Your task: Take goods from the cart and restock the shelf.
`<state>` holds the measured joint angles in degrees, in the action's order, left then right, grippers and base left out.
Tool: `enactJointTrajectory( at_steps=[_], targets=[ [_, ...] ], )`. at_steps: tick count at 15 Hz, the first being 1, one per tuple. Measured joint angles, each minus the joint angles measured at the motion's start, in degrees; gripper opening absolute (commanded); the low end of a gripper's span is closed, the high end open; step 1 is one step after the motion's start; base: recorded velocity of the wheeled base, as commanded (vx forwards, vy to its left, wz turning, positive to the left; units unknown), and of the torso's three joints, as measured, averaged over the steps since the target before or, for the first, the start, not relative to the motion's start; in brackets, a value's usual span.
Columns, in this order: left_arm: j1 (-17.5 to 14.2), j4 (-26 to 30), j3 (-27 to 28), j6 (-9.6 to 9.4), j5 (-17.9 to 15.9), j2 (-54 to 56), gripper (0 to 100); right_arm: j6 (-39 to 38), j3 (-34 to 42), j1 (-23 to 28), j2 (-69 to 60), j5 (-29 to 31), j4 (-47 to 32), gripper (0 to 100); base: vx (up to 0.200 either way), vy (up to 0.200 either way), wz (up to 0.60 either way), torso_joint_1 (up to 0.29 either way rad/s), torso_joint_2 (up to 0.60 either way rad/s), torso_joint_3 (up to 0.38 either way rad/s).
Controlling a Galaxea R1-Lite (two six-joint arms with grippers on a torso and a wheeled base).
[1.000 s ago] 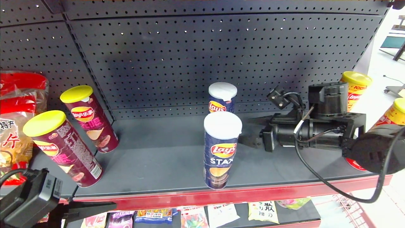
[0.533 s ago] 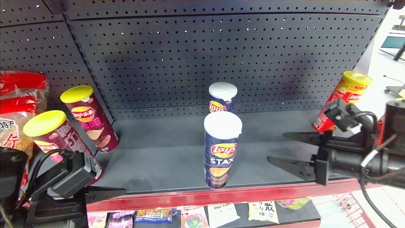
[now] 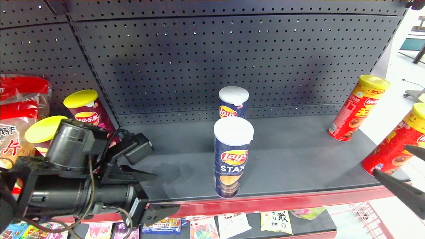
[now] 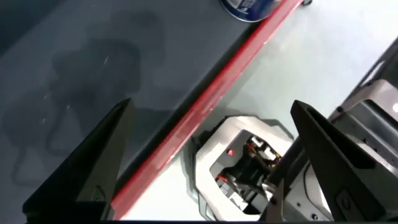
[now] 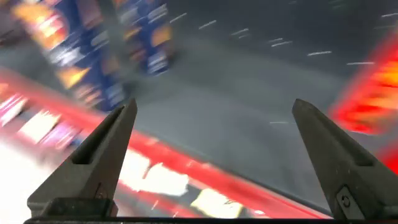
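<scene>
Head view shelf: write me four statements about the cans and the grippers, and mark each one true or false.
1. The front blue can and the rear blue can both stand upright, one behind the other. True.
2. The left gripper is shut on a can. False: it is open and empty, at the red front edge of the shelf.
3. The rear red can has a white lid. False: its lid is yellow.
4. The right gripper is open and holds nothing. True.
</scene>
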<state>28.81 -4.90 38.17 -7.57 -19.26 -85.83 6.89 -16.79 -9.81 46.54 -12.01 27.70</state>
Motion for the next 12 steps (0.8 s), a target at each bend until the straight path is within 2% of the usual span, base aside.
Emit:
enactJointTrajectory(
  at_steps=[3, 7, 12],
  targets=[
    [1.37, 0.00, 4.41, -0.01, 0.46, -5.92, 100, -1.23, -1.27, 4.25, -3.16, 0.33, -0.02, 100, 0.000, 0.000, 0.00, 0.000, 0.00, 0.000],
    [1.93, 0.00, 9.70, -0.06, 3.41, -11.82, 100, -1.50, -1.57, 5.16, -4.29, 0.41, -0.02, 100, 0.000, 0.000, 0.00, 0.000, 0.00, 0.000],
    [2.33, 0.00, 13.48, -0.01, 3.45, -15.82, 100, -2.62, -1.38, 5.68, -4.35, 0.41, -0.02, 100, 0.000, 0.000, 0.00, 0.000, 0.00, 0.000]
  ],
)
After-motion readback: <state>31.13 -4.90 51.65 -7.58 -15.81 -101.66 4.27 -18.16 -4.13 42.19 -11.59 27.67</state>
